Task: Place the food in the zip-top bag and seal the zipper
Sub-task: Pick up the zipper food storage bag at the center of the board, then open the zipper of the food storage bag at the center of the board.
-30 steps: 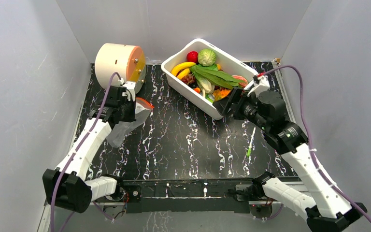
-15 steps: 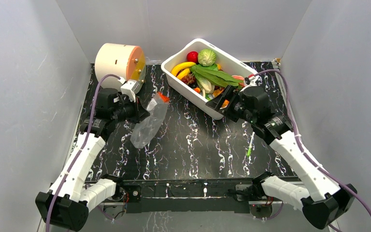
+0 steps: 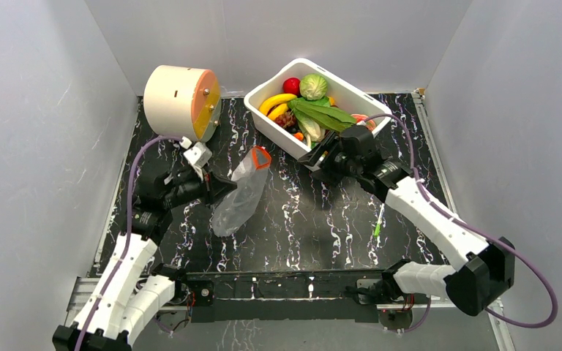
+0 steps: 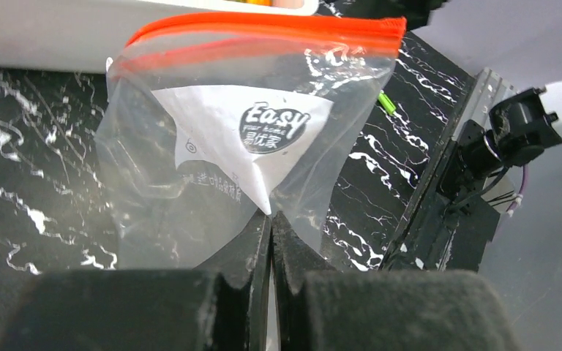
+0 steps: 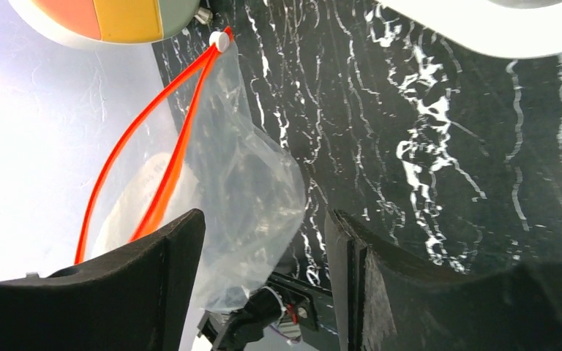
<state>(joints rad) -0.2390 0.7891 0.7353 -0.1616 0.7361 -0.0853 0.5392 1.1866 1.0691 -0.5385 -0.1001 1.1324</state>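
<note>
Left wrist view shows the left gripper [image 4: 271,218] pressed together on the clear film of the bag [image 4: 241,131], well away from its mouth. The bag is over the left half of the table [image 3: 293,219], and its mouth points toward the tub [image 3: 260,110] at the far edge. The right gripper [image 5: 263,219] is spread and holds nothing. It faces the mouth, where the two sides of the zipper [image 5: 159,197] stand parted in a narrow loop. The food [image 3: 315,110] lies piled in the tub.

I judge the right fingers should take one lip only, just below the strip, and draw it open gently. The film is thin, slick, crinkled and limp, so it will likely slip or fold. The orange strip looks like the stiffer part. The tub is hard, smooth white plastic with rounded corners.
</note>
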